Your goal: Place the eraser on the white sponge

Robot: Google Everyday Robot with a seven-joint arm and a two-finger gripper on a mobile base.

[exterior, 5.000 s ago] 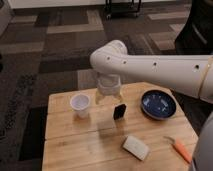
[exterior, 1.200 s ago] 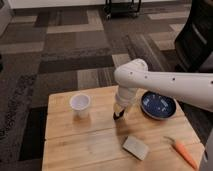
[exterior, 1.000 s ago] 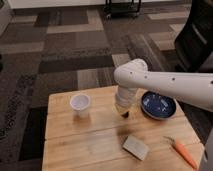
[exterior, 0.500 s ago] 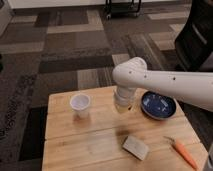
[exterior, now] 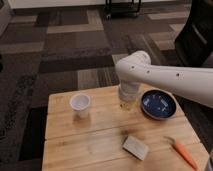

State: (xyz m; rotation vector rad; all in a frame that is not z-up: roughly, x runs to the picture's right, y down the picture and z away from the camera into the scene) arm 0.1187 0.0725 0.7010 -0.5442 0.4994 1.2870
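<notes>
On the wooden table (exterior: 75, 145) there is one white cup (exterior: 80, 105) at the left, one dark blue bowl (exterior: 158, 104) at the right, one white sponge (exterior: 135, 147) near the front edge, and one orange carrot (exterior: 183, 153) at the near right corner. One white arm (exterior: 170, 80) reaches in from the right and bends down over the middle of the table, between cup and bowl. Its single gripper (exterior: 128, 103) hangs well above the wood, close beside the bowl's left rim. The bulky wrist covers it from above, so whether it is parted or closed cannot be told, nor whether it has hold of anything. The eraser cannot be made out — the spot under the gripper is hidden by the wrist, so its place relative to the gripper stays unclear. The white sponge lies flat and slightly skewed, nearer than the gripper and a little to its right, well apart from it, with its top face showing whole.
</notes>
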